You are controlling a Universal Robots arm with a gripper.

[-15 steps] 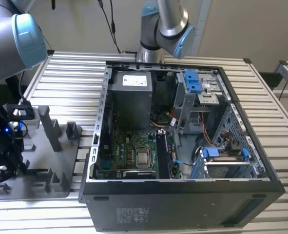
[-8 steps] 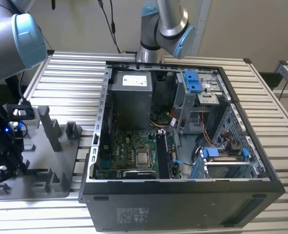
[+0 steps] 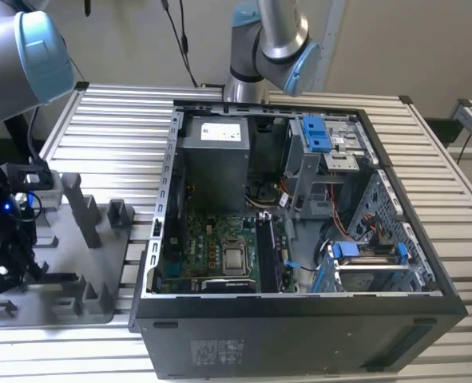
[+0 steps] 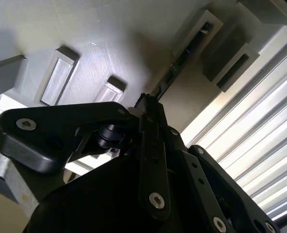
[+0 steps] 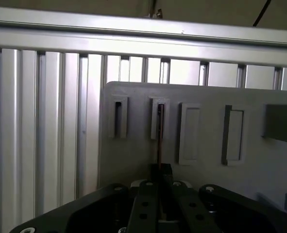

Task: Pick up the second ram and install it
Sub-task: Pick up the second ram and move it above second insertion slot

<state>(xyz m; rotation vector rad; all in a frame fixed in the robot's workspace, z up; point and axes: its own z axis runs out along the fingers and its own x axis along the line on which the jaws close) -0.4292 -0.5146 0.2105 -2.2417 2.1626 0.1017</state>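
The second ram [image 5: 160, 138] is a thin dark stick seen edge-on. Its far end sits in a narrow slot of the grey holder plate [image 5: 206, 97], and its near end lies between my fingertips. In the second wrist view the ram [image 4: 182, 60] runs from that slot down to my gripper [image 4: 145, 103], which is shut on it. In the first wrist view my gripper [image 5: 160, 171] grips the stick's end with both black fingers pressed against it. In the exterior view my gripper [image 3: 13, 251] hangs low over the grey holder plate [image 3: 60, 307] at the exterior view's left.
The open computer case [image 3: 427, 319] lies on the slatted metal table [image 3: 116, 112], with its motherboard [image 3: 220, 255] facing up in the middle. Tall grey posts [image 3: 80, 209] and several blocks rise from the holder plate close to my wrist. Further slots [image 5: 119, 116] flank the ram.
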